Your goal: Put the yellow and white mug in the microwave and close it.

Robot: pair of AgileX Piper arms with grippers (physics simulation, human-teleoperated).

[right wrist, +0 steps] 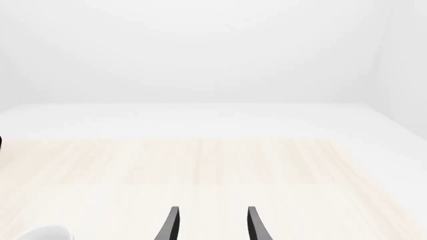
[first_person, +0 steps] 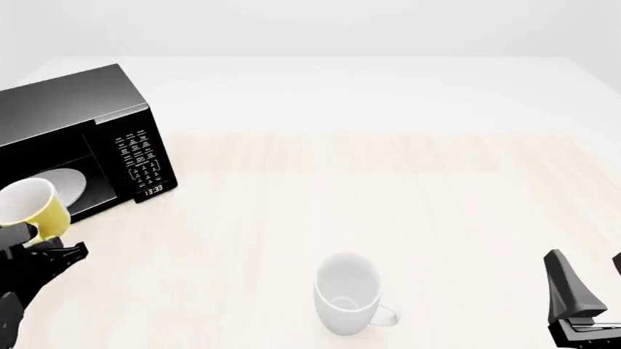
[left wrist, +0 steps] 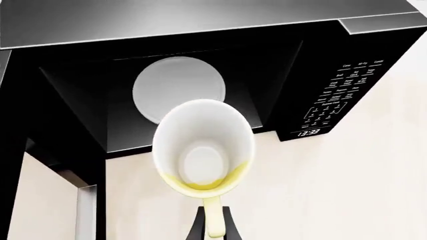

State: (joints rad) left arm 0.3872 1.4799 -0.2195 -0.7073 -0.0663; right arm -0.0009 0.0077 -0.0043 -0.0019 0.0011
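Pale wood bench (first_person: 408, 211) all around us, white backdrop behind, nothing fancy. Nearest to us, our right end effector (right wrist: 210, 225) just sits low at the right edge with its fingers spread apart, gripping nothing. A bit further in there's a plain white mug (first_person: 347, 293) standing on the bench, which isn't our target so we leave it alone. Over on the left, our left end effector (left wrist: 213, 227) is clamped on the handle of the yellow and white mug (left wrist: 203, 147), holding it up off the bench, tipped so its mouth faces the oven. Beyond that is the microwave (first_person: 87, 120) with its door swung open and the white turntable (left wrist: 179, 86) showing. So we'd say roughly halfway: pickup done, mug right at the opening but not yet inside. Placing it, letting go and shutting the door are left.
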